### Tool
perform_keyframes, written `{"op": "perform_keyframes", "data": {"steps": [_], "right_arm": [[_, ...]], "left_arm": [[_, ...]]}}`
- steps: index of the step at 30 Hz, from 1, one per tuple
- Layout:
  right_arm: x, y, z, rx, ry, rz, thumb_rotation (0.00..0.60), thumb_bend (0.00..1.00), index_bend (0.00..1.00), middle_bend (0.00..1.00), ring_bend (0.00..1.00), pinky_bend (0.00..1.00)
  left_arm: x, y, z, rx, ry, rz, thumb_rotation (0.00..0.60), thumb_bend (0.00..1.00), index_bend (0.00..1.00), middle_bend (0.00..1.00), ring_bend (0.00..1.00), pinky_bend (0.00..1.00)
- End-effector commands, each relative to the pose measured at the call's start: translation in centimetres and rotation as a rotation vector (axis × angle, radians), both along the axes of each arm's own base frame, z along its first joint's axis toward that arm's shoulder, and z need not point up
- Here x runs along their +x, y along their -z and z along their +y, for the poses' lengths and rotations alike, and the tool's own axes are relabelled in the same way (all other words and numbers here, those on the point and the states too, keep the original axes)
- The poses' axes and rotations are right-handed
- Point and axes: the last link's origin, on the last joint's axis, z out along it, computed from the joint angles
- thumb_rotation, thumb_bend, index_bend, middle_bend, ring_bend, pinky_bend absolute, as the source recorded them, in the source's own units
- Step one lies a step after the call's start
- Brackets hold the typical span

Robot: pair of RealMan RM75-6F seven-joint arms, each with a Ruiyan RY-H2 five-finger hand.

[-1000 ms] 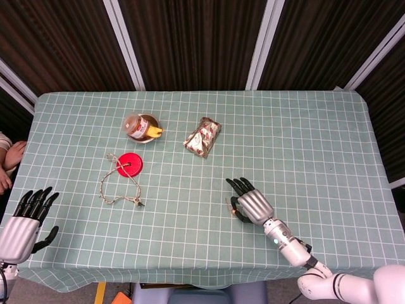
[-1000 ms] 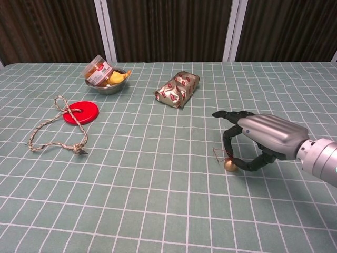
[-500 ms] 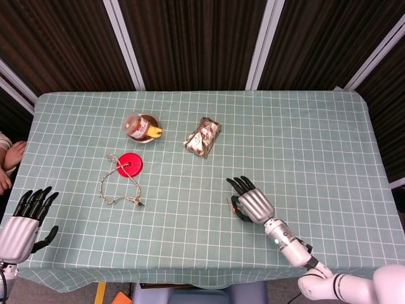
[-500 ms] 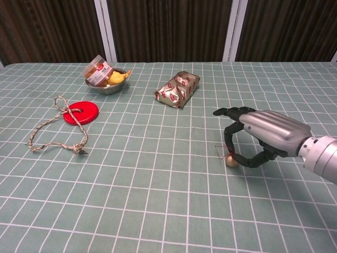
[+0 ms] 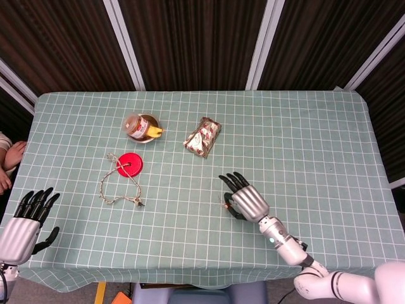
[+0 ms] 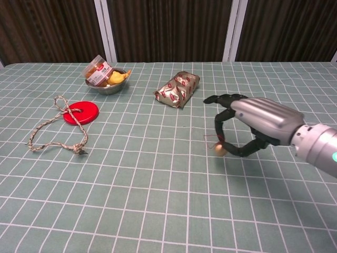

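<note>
The right hand (image 6: pixel 253 126) arched over a small gold bell (image 6: pixel 219 150) held just above the worktop (image 6: pixel 158 200), in front of the foil snack packet (image 6: pixel 178 88). The bell sat pinched between thumb and fingers (image 6: pixel 218 126) (a thin red loop trailed beside it). The left hand (image 5: pixel 22 225) rested with fingers spread, holding nothing.

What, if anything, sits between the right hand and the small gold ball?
Nothing visible. The right hand already pinches the small gold ball between thumb and a finger; the foil packet lies apart, farther back.
</note>
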Motion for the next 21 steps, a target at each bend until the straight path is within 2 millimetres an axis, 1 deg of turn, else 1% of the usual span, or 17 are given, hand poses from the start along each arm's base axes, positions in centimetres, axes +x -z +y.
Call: {"op": "perform_keyframes", "data": {"steps": [1, 2, 3, 7, 9, 12, 14, 16, 18, 21], "right_arm": [[-1.8, -2.3, 1.0, -0.046, 0.019, 0.016, 0.6, 0.58, 0.78, 0.16, 0.0, 0.0], [-1.4, -2.4, 0.9, -0.038, 0.018, -0.002, 0.6, 0.58, 0.78, 0.16, 0.0, 0.0], [-0.4, -2.1, 0.7, -0.023, 0.009, -0.027, 0.6, 0.58, 0.78, 0.16, 0.0, 0.0], [2.2, -0.2, -0.5, 0.022, -0.015, -0.06, 0.6, 0.58, 0.78, 0.16, 0.0, 0.0], [2.0, 0.1, -0.9, 0.026, 0.0, -0.05, 0.6, 0.58, 0.78, 0.16, 0.0, 0.0], [-0.8, -1.3, 0.0, -0.003, 0.034, 0.003, 0.6, 0.58, 0.78, 0.16, 0.0, 0.0], [-1.6, -1.9, 0.5, -0.009, 0.044, 0.006, 0.6, 0.58, 0.78, 0.16, 0.0, 0.0], [-0.9, -1.8, 0.4, 0.0, 0.038, -0.015, 0.6, 0.58, 0.78, 0.16, 0.0, 0.0], [0.0, -1.1, -0.1, 0.012, 0.03, -0.035, 0.6, 0.58, 0.78, 0.16, 0.0, 0.0], [0.3, -0.1, -0.5, 0.04, 0.04, -0.032, 0.6, 0.58, 0.78, 0.16, 0.0, 0.0]], "left_arm": [[-0.2, 0.0, 0.1, -0.003, -0.013, 0.003, 0.6, 0.38, 0.0, 0.0, 0.0, 0.0], [-0.3, 0.0, 0.1, -0.002, -0.02, 0.002, 0.6, 0.38, 0.0, 0.0, 0.0, 0.0], [-0.3, 0.0, 0.2, 0.0, -0.022, 0.0, 0.6, 0.38, 0.0, 0.0, 0.0, 0.0], [0.1, 0.1, 0.2, 0.004, -0.004, -0.002, 0.6, 0.38, 0.0, 0.0, 0.0, 0.0], [0.2, 0.2, 0.2, 0.002, 0.0, 0.001, 0.6, 0.38, 0.0, 0.0, 0.0, 0.0], [0.0, 0.1, 0.2, -0.003, -0.007, 0.003, 0.6, 0.38, 0.0, 0.0, 0.0, 0.0], [-0.2, 0.0, 0.2, -0.002, -0.02, 0.001, 0.6, 0.38, 0.0, 0.0, 0.0, 0.0], [-0.3, -0.1, 0.3, 0.0, -0.024, -0.002, 0.6, 0.38, 0.0, 0.0, 0.0, 0.0], [-0.1, -0.1, 0.2, 0.002, -0.016, -0.003, 0.6, 0.39, 0.0, 0.0, 0.0, 0.0], [0.1, -0.1, 0.0, 0.005, -0.007, -0.002, 0.6, 0.39, 0.0, 0.0, 0.0, 0.0]]}}
